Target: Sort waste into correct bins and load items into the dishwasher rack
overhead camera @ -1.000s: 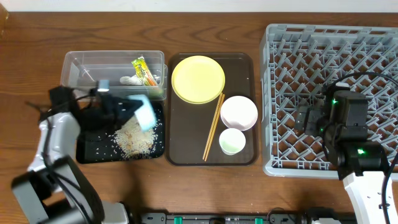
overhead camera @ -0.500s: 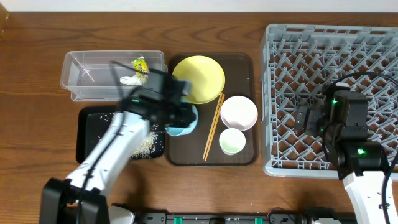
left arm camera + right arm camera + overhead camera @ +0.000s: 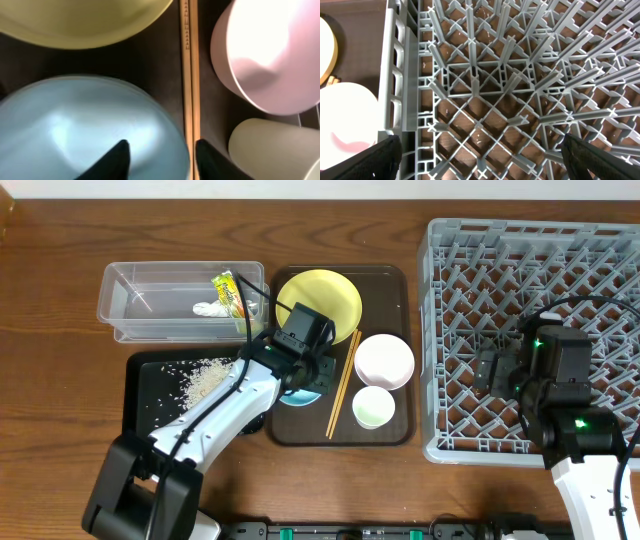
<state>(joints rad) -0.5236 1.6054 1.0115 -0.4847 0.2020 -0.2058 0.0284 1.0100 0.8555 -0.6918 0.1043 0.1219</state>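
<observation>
My left gripper (image 3: 305, 376) is open astride the rim of the light-blue bowl (image 3: 300, 394) over the dark brown serving tray (image 3: 395, 280). In the left wrist view one finger (image 3: 117, 160) is inside the bowl (image 3: 85, 120) and the other is outside it, by the chopsticks (image 3: 189, 75). The yellow plate (image 3: 318, 305), chopsticks (image 3: 343, 385), white bowl (image 3: 384, 361) and small cup (image 3: 373, 407) are on the same tray. Rice (image 3: 205, 375) lies on the black tray (image 3: 150, 410). My right gripper (image 3: 490, 370) hangs open and empty over the grey rack (image 3: 530, 250).
The clear tub (image 3: 150, 295) at the back left holds the snack wrapper (image 3: 228, 293) and the white scrap (image 3: 208, 308). The right wrist view shows the rack's lattice (image 3: 485, 90) and its left wall (image 3: 395, 75). My left arm crosses the black tray's right end.
My left arm swung right from the black tray to the brown tray, carrying the blue bowl. The rice now lies uncovered on the black tray. The right arm has not moved.
</observation>
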